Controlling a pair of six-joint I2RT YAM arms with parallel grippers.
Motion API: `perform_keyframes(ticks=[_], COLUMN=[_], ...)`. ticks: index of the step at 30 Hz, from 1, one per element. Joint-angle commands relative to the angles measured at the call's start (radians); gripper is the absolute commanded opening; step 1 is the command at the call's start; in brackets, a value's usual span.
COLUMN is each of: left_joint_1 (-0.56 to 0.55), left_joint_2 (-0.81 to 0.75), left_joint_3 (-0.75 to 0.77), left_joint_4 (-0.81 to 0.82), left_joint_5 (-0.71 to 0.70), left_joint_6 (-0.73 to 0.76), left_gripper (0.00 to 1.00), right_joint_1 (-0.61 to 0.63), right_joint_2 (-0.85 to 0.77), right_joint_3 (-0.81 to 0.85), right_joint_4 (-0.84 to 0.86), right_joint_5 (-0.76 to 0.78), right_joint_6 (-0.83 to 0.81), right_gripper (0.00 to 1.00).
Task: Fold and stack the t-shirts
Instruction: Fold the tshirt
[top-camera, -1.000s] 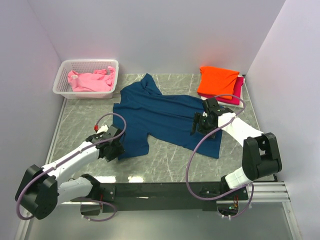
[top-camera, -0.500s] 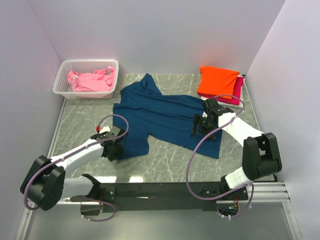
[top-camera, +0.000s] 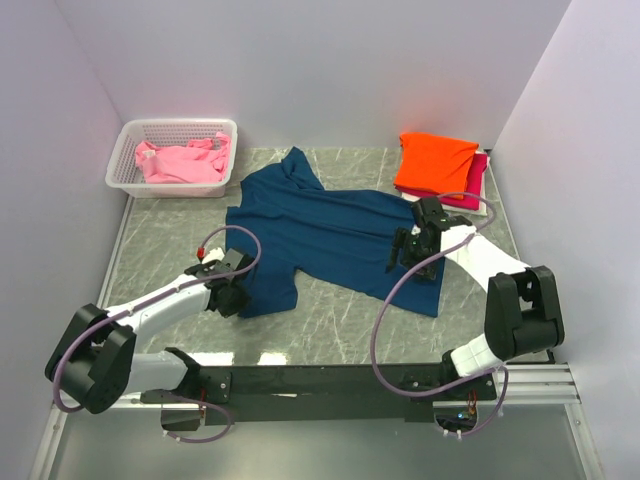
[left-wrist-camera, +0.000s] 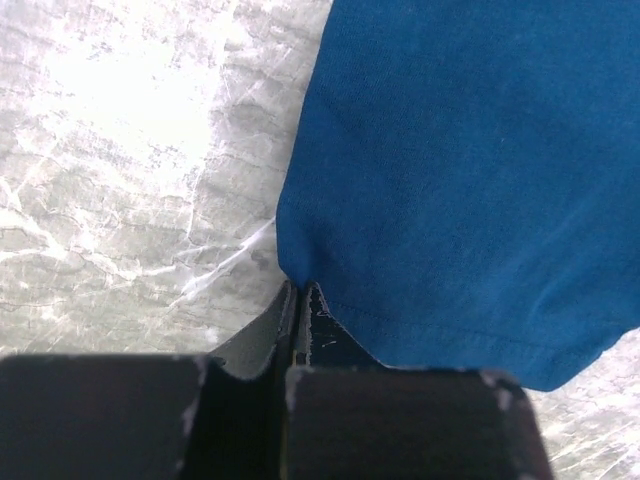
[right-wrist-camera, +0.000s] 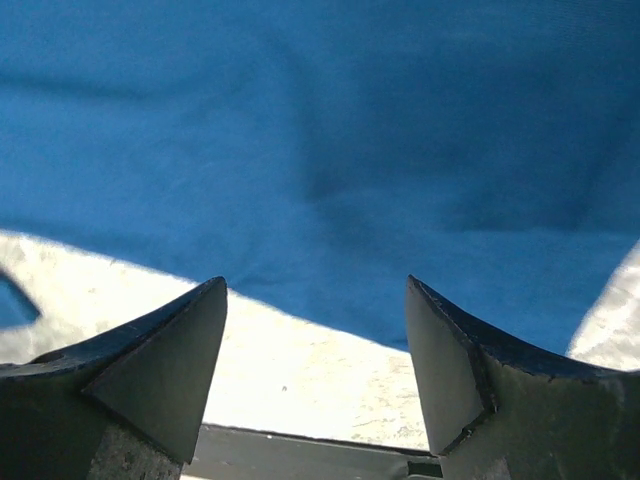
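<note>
Though it lies mostly flat on the grey marbled table (top-camera: 340, 312), the navy t-shirt (top-camera: 320, 232) sits askew. Its long axis runs on a diagonal from the far left, where a narrow part points toward the back wall, to a squared corner at the near right. A shorter lobe reaches toward the near left.

There are four shirts in all. One is the navy t-shirt, in the middle of the table. One is a pink t-shirt (top-camera: 185, 160), crumpled inside the white basket (top-camera: 124, 168) at the far left. An orange t-shirt (top-camera: 435, 160) lies folded on top of a magenta t-shirt (top-camera: 476, 180) at the far right.

There are two arms. The left gripper (top-camera: 236, 297) is at the near-left lobe, and in its wrist view the fingers are pressed together with the corner of the hem pinched at their tips. The right gripper (top-camera: 403, 250) hangs over the shirt's right part with its jaws wide apart. Through its wrist camera, blue cloth shows beyond the fingers and bare table between them.

The magenta t-shirt is mostly covered, showing only a strip along its right side and front edge. The pink t-shirt's shape is lost in its folds. The right arm hides part of the navy cloth, and both wrist views cut the shirt off at their borders.
</note>
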Motion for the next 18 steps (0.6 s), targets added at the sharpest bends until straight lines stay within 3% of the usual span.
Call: perform_keyframes(ticks=[1,7,18], left_joint_1=[-0.004,-0.004,-0.002], left_joint_2=[0.004,-0.074,-0.137], left_joint_3=[-0.029,-0.017,0.0], left_joint_4=[-0.002,-0.026,-0.063], left_joint_5=[0.042,0.05,0.07], left_joint_6=[0.013,0.015,0.027], left_gripper=[0.01,0.01,0.01], right_joint_1=[-0.077,-0.253,-0.282], right_joint_2=[-0.047,-0.121,-0.182], right_joint_3=[-0.037,-0.123,-0.183], right_joint_4=[-0.026,-0.044,-0.167], right_joint_5=[0.053,0.136,0.228], right_joint_6=[0.082,0.136,0.165], right_gripper=[0.78,0.79,0.77])
